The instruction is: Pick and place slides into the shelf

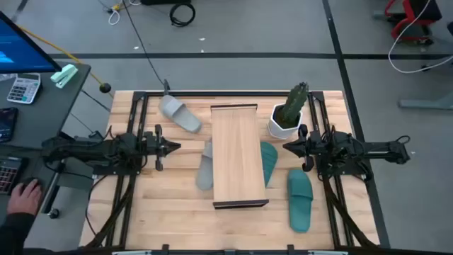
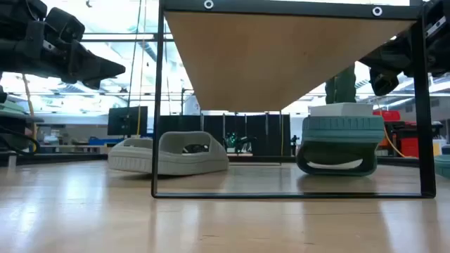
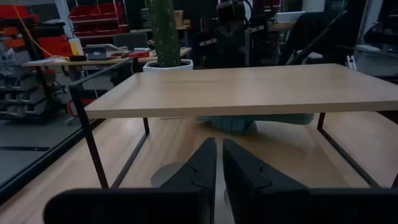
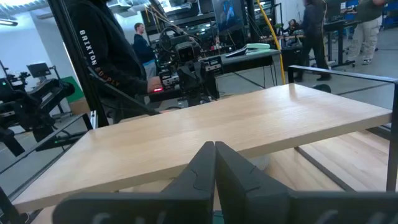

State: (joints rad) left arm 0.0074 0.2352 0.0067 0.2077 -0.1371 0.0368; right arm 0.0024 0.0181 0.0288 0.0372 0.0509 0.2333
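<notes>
1. The shelf (image 1: 240, 156) stands in the middle of the high view, on the big wooden table (image 1: 163, 219). Its light wood top runs from the upper middle down to the lower middle of the frame.
2. One grey slide (image 1: 180, 113) lies alone at the upper left of the shelf, apart from it.
3. A second grey slide (image 1: 205, 166) lies at the shelf's left edge, partly tucked under the top.
4. One green slide (image 1: 269, 161) pokes out from under the shelf's right edge.
5. The other green slide (image 1: 300, 200) lies in the lower right, just beside the shelf but not under it.
6. In the low view, a grey slide (image 2: 172, 154) sits left of centre and a green slide (image 2: 341, 144) sits right of centre, both under the shelf top.
7. The left gripper (image 1: 170, 147) is left of the shelf, pointing at it. Its fingers (image 3: 245, 171) are almost together and hold nothing.
8. The right gripper (image 1: 289, 146) is right of the shelf, pointing at it. Its fingers (image 4: 233, 165) are pressed together and hold nothing.
9. A cactus in a white pot (image 1: 289, 113) stands at the upper right of the shelf.
10. A person's hand (image 1: 25, 197) rests at the lower left edge of the high view.
</notes>
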